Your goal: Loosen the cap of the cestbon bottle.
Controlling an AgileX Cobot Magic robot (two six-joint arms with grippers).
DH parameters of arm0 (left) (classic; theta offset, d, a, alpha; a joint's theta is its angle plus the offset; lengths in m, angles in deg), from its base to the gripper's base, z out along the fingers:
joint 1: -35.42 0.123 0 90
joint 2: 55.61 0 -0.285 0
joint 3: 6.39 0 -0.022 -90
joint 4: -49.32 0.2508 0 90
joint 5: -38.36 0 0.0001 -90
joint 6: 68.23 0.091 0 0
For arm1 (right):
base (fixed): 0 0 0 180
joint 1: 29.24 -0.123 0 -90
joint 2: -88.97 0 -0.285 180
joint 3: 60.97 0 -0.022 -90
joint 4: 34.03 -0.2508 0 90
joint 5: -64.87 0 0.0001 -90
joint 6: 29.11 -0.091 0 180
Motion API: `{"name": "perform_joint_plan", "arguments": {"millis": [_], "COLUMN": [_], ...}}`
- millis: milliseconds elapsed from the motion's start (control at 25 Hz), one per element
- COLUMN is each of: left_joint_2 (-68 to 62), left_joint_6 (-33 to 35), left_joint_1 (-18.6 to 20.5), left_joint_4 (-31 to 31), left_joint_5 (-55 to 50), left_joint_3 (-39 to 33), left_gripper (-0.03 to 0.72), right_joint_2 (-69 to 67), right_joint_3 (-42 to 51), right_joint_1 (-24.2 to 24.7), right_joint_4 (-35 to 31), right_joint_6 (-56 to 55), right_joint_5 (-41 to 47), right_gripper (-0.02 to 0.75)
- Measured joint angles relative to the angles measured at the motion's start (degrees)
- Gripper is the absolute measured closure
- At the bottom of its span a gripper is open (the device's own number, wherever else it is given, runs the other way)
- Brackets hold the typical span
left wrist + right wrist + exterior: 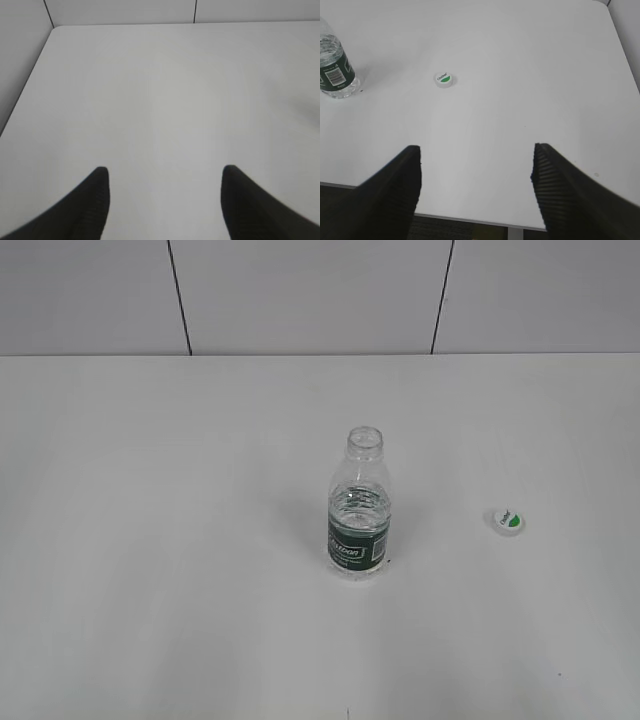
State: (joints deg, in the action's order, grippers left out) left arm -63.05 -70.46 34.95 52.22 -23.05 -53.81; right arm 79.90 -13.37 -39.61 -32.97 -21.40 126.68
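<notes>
Since the cap is already lying off the bottle, the lines below are reading the scene as a finished job, not a grip in progress.

bottle: the cestbon bottle (359,512) is standing upright near the middle of the surface (150,540), neck open, nothing touching it. Label band is facing the exterior camera; some water is showing inside.

cap: the cap (507,521) is sitting flat on the surface, green patch up, well apart from the bottle toward the right arm's side. In the right wrist view it is lying between the bottle (335,65) and the middle of the frame (444,79).

why there: my read is that it is resting on the side of the arm that was doing the twisting, clear of the bottle so neither can be knocked.

left claw: the left claw (165,200) is hanging spread over bare surface, holding nothing; neither bottle nor cap is showing in its view.

right claw: the right claw (476,185) is hanging spread at the surface's near edge, holding nothing, with the cap and bottle ahead of it.

arms: neither is showing in the exterior view, so both are sitting clear of the work area.

task status: judging by the bare neck, loosening is looking done and overshot to full removal.

risk: open bottle with water in it is standing unsupported; a bump would be spilling it.
</notes>
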Motion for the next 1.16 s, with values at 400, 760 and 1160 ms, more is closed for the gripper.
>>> {"name": "perform_joint_plan", "arguments": {"millis": [400, 760, 1160], "left_joint_2": [0.0, 0.0, 0.0], "left_joint_6": [0.0, 0.0, 0.0], "left_joint_1": [0.15, 0.15, 0.15], "left_joint_4": [-1.43, -1.8, -1.8], "left_joint_5": [0.0, 0.0, 0.0], "left_joint_3": [0.0, 0.0, 0.0], "left_gripper": [0.255, 0.255, 0.255], "right_joint_2": [0.0, 0.0, 0.0], "right_joint_3": [0.0, 0.0, 0.0], "right_joint_1": [3.97, 4.33, 4.33], "right_joint_4": [0.02, 0.02, 0.02], "right_joint_6": [-0.05, -0.12, -0.12], "right_joint_5": [0.07, 0.13, 0.13], "right_gripper": [0.209, 0.209, 0.209]}}
